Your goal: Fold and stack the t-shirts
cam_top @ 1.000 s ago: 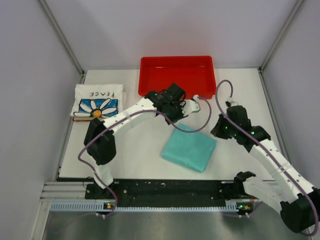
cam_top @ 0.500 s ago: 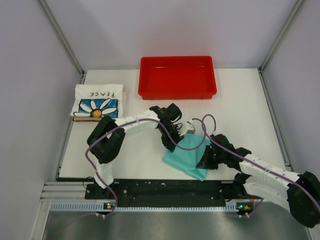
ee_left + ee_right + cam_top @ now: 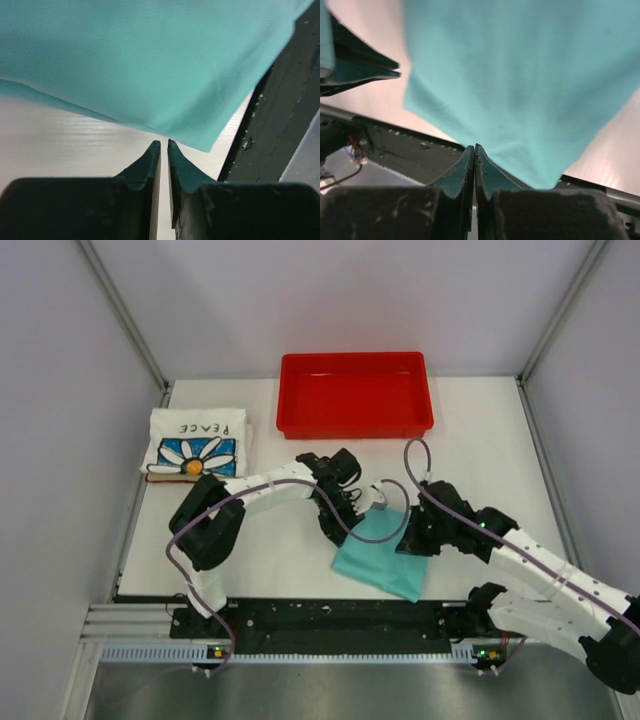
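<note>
The folded teal t-shirt (image 3: 378,558) lies at the table's near middle, one corner close to the front rail. My left gripper (image 3: 336,538) is at its left corner; in the left wrist view (image 3: 161,143) the jaws are shut to a thin slit with nothing between them, the tips just short of the shirt's edge (image 3: 150,60). My right gripper (image 3: 405,543) is at the shirt's right edge; in the right wrist view (image 3: 474,146) it is shut, with the teal cloth (image 3: 520,75) fanning out from the tips. The folded white daisy "PEACE" t-shirt (image 3: 195,445) lies at the far left.
A red plastic tray (image 3: 355,425) stands at the back middle. The black front rail (image 3: 330,615) runs along the near edge, right in front of the teal shirt's corner. Purple cables loop over both arms. Grey walls close in both sides.
My left gripper came down from beside the tray to the teal shirt's left side. My right arm swung in from the right onto the shirt. The shirt shifted toward the near edge.
</note>
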